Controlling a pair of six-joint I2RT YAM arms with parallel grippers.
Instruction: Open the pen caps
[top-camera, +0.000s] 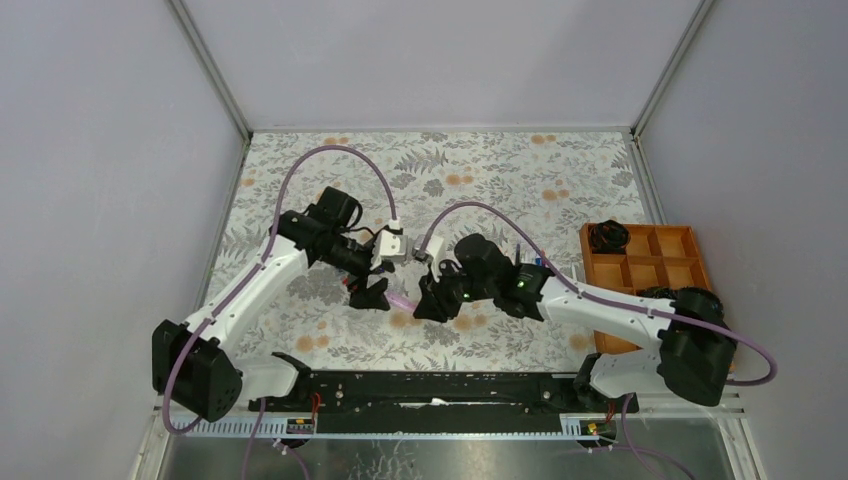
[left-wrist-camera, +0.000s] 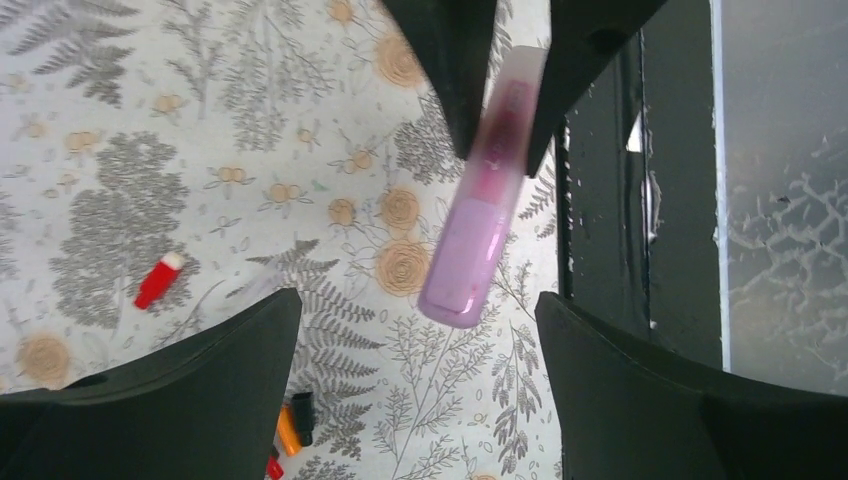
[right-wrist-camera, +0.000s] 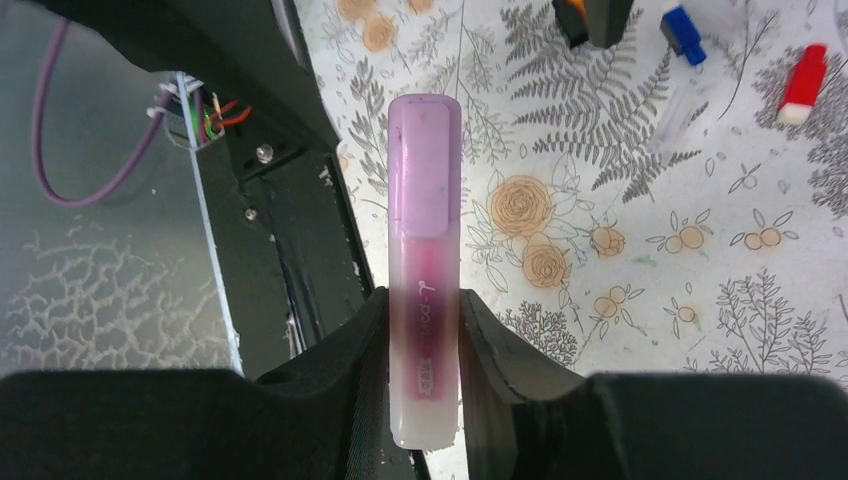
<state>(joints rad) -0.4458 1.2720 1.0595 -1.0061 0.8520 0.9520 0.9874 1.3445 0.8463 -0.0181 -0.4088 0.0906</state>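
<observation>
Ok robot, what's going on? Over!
Right gripper shut on pen. Left gripper open, just short of cap. Nothing in the way.

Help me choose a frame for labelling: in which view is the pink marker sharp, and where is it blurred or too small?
Right wrist: pink marker has a sharp cap and visible barrel print, held in the right hand. Left wrist: marker smeared, floral tablecloth crisp. Top external: even light, marker only a tiny sliver.
</observation>
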